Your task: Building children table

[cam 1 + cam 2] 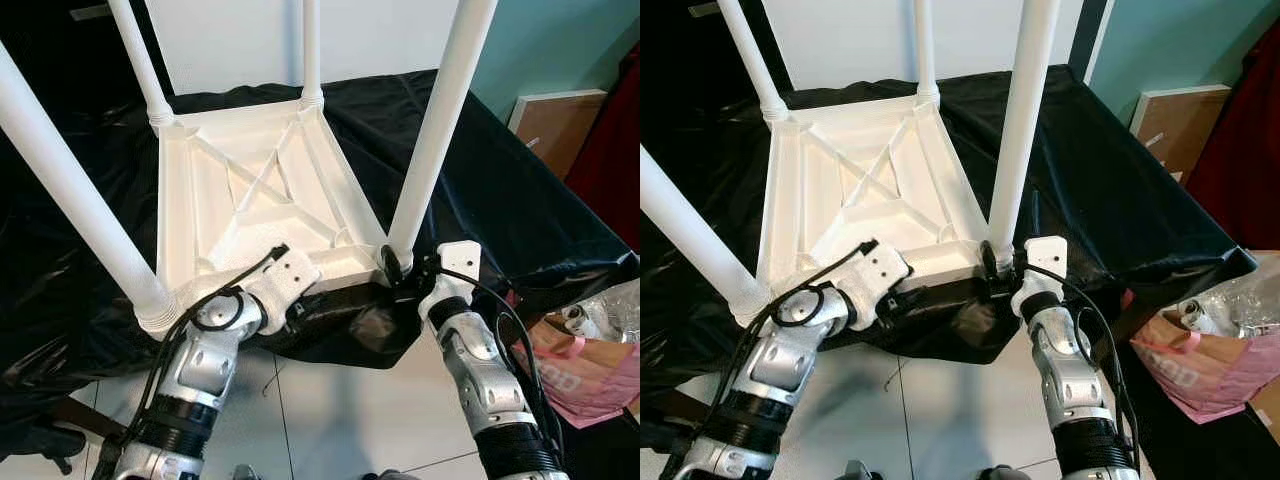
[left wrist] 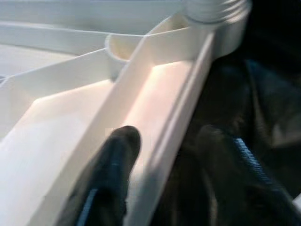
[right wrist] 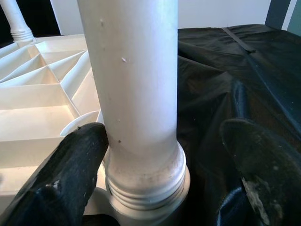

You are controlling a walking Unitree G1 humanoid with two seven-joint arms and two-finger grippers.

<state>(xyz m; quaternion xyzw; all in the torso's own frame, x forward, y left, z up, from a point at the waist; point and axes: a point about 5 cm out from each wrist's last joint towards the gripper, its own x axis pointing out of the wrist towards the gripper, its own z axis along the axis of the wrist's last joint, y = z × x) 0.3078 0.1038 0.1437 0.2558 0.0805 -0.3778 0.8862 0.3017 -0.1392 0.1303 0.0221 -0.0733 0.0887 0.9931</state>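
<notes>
A white plastic children's table (image 1: 250,190) lies upside down on a black cloth, with its legs pointing up. My left gripper (image 2: 167,141) is at the near rim (image 2: 188,89) and open around it. One finger (image 2: 120,155) lies inside the rim channel and the other is outside over the cloth. My right gripper (image 3: 164,136) stands open around the base of the near right leg (image 1: 440,120), just above its threaded collar (image 3: 146,193). One finger (image 3: 75,165) touches the leg and the other finger (image 3: 258,155) is apart from it. The near left leg (image 1: 70,190) stands in its corner socket.
The black cloth (image 1: 500,200) covers the work surface and hangs over its near edge. A pink paper bag (image 1: 580,370) sits on the floor at the right. A wooden board (image 1: 555,125) leans on the teal wall. Tiled floor (image 1: 340,420) lies below my arms.
</notes>
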